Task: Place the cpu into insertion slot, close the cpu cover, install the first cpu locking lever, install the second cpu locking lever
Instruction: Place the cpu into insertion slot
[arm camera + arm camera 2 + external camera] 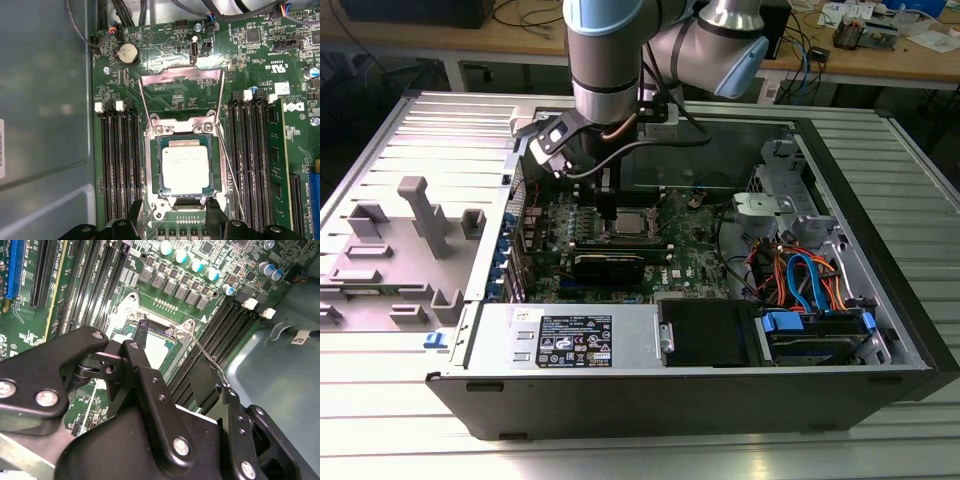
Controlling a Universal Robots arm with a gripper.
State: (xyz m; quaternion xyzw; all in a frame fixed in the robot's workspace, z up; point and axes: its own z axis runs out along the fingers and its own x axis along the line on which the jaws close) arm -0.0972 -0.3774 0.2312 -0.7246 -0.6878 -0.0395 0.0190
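The cpu (184, 169), a silver-grey square chip, lies seated in the insertion slot (153, 172) on the green board. The cpu cover (181, 75), a thin metal frame, stands flipped open beyond the slot's hinge side. A thin wire locking lever (229, 162) runs loose along one side of the slot and shows raised in the second wrist view (206, 354). My gripper (174, 214) hovers open over the slot's edge opposite the cover, with one black fingertip (142, 329) close to the slot rim and nothing between the fingers. The exterior view has the gripper (607, 212) low over the slot (625, 226).
Long black memory slots (117, 165) flank the socket on both sides. A round coin battery (128, 52) sits beyond the cover. The open computer case (620, 400) holds a power supply (570, 338), drive bays and coloured cables (800, 280) at the exterior view's right.
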